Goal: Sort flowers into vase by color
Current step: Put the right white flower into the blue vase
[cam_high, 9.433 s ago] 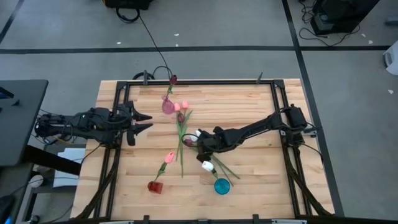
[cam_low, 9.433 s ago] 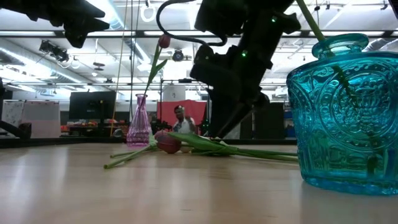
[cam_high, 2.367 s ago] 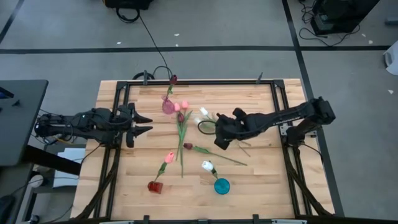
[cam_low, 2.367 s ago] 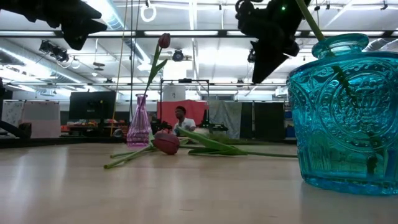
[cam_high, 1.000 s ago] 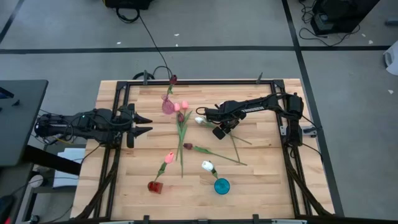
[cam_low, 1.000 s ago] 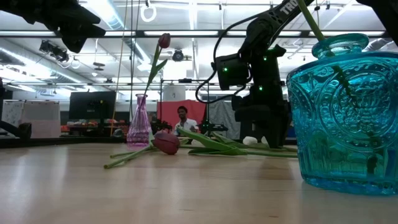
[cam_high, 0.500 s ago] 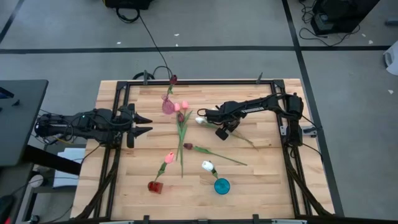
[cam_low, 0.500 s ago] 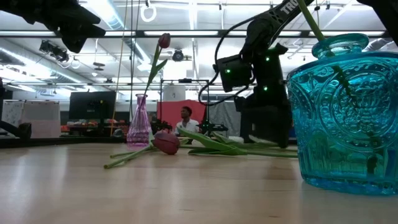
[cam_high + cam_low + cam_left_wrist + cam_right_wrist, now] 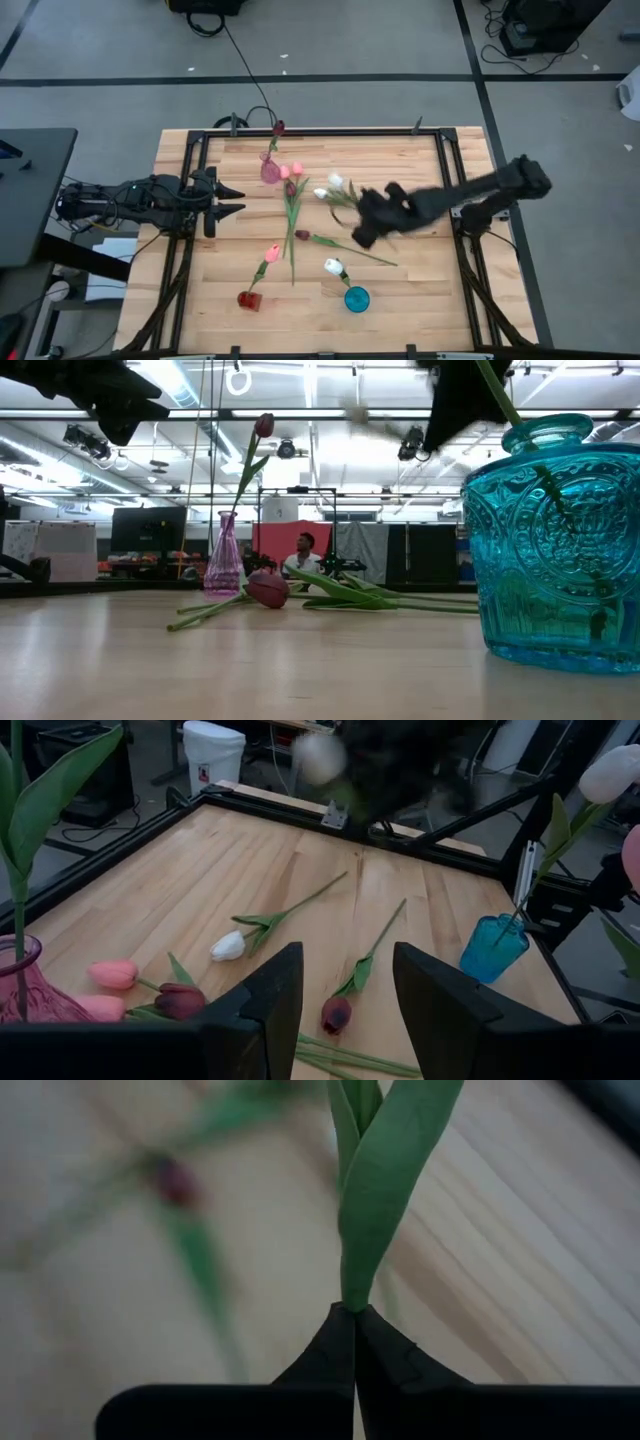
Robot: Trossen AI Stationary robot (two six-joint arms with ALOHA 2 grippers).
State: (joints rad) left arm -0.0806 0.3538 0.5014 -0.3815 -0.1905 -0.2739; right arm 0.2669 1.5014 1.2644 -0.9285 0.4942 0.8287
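Pinching a green stem [image 9: 352, 1220], the right gripper [image 9: 366, 228] is seen above the middle of the table [image 9: 420, 290], its fingers pressed together on a white flower [image 9: 336, 183]. Another white flower [image 9: 321, 194] lies just beside it on the wood. A blue vase [image 9: 356, 298] near the front edge holds one white flower [image 9: 333, 267]. The left gripper [image 9: 232, 198] is held by the left edge, fingers apart, with nothing in them.
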